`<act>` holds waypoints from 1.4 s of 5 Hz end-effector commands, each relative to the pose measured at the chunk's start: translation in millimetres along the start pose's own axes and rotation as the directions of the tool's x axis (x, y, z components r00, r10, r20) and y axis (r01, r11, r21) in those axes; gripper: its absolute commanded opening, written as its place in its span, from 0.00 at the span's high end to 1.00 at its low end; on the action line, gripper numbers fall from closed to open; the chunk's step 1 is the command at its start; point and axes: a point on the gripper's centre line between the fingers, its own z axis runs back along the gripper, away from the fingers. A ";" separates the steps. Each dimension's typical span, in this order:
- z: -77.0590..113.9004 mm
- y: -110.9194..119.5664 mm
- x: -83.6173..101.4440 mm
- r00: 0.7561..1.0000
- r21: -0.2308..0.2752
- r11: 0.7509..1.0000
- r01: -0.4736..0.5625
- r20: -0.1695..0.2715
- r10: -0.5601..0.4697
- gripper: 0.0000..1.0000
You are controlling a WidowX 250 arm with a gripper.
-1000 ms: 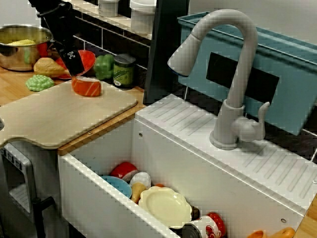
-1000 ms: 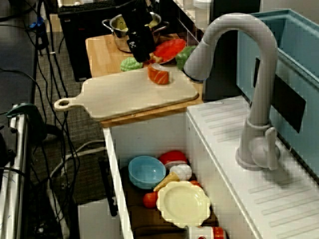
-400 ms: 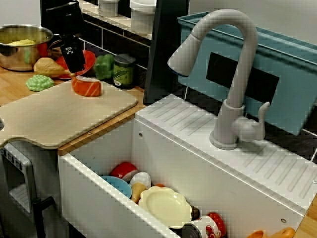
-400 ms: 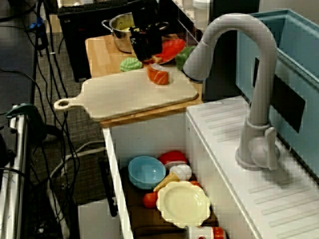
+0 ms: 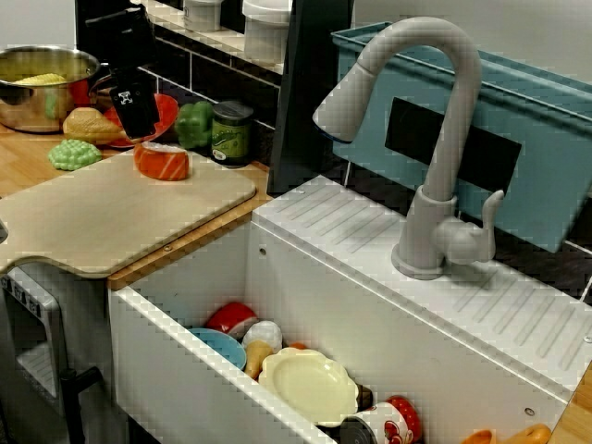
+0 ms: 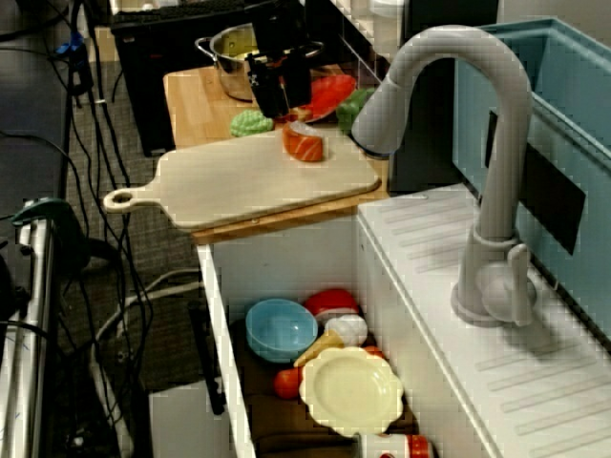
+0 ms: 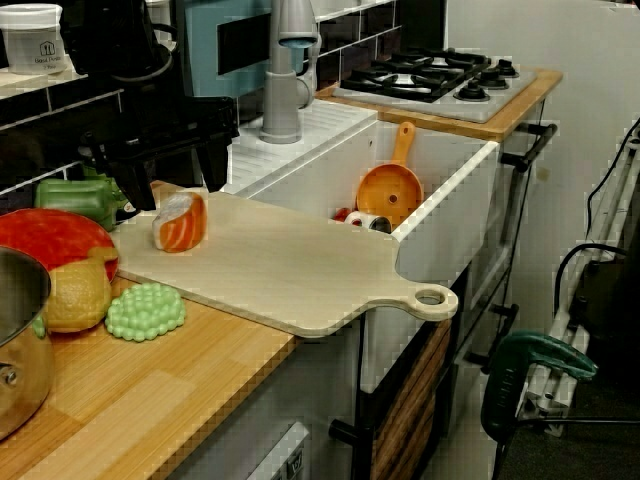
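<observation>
Salmon slice (image 5: 162, 162) lies at the far edge of the cutting board (image 5: 111, 217), just below the gripper (image 6: 282, 105), its jaws apart and empty.

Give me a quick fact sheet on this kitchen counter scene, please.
Setting: toy kitchen, wooden counter beside a white sink
Arm: black fingers, open, holding nothing, just above the salmon, not touching it
Salmon: orange salmon slice on the far corner of the board
Behind the board: red plate, pepper, can, pot
In the sink: yellow plate, blue bowl, other toys
Faucet: grey faucet behind the sink
</observation>
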 end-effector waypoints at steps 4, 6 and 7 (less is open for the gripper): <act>6.2 7.8 18.9 0.999 0.029 0.999 0.043 0.018 -0.043 0.00; 2.6 7.3 20.5 0.998 0.026 0.998 0.052 0.016 -0.053 0.00; 1.2 5.5 20.4 0.999 0.034 0.998 0.052 0.015 -0.053 0.00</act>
